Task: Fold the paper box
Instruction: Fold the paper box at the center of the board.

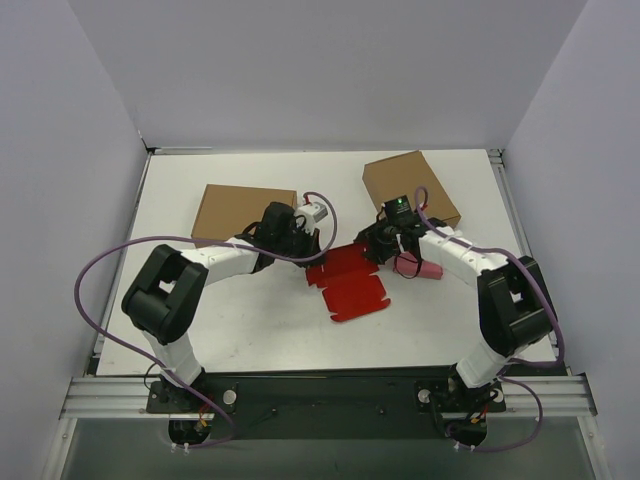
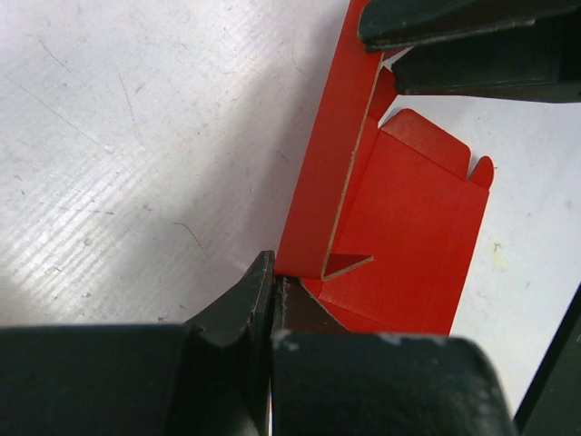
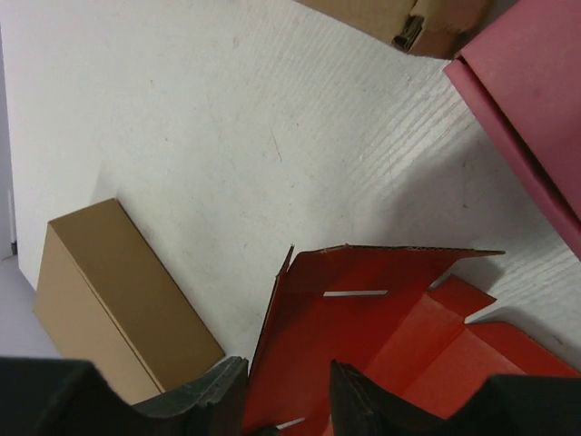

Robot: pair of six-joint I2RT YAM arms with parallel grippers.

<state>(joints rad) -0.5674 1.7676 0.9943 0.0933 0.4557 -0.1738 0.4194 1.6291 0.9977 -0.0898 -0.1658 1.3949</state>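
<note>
On the white worktop [image 1: 250, 325], the bright red die-cut cardboard paper box [image 1: 358, 292] lies part-folded at centre, one flat panel nearest the arm bases. The left end effector [image 2: 272, 272] is closed tight, pinching the sheet's corner. The right end effector [image 3: 289, 368] stands parted, fingers either side of a raised red panel. A small pink box [image 1: 420, 268] lies just beside it. Farther back sit a flat brown cardboard box [image 1: 245, 212], left, and a second brown cardboard box [image 1: 410, 185], right.

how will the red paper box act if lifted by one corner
Probably floppy: the paper box is a thin sheet with creases, so its panels would likely hinge and sag. It looks very light, so a push may slide it across the table.
</note>
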